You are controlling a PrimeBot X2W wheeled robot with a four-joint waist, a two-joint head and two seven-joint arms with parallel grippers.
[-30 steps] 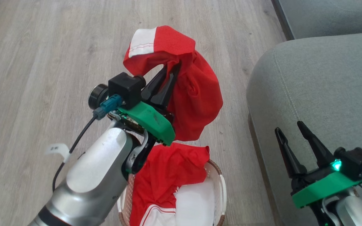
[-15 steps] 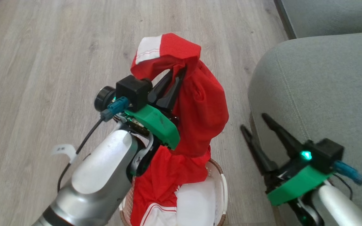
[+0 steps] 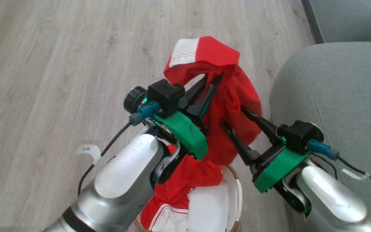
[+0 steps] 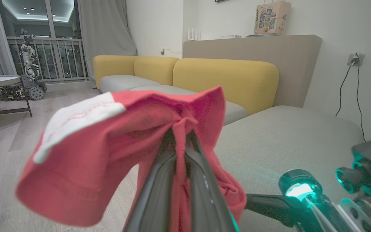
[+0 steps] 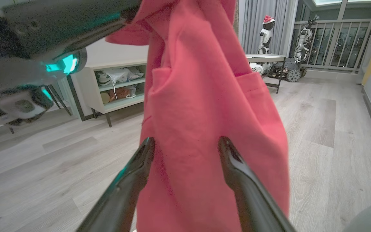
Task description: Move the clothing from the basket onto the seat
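Clothing (image 3: pixel 233 93) x2, 1 held, 1 in basket (image 3: pixel 237 190)

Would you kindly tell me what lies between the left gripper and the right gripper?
The red garment lies there. It is pinched by the left gripper and hangs just in front of the open right gripper, as the head view shows.

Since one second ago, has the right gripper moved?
Yes. The right gripper swung leftward off the seat, past its edge; its open fingers now point at the hanging red garment.

Floor (image 3: pixel 43 64) open leftward — hung clothing (image 3: pixel 233 106) crowds the seat (image 3: pixel 340 96) side.
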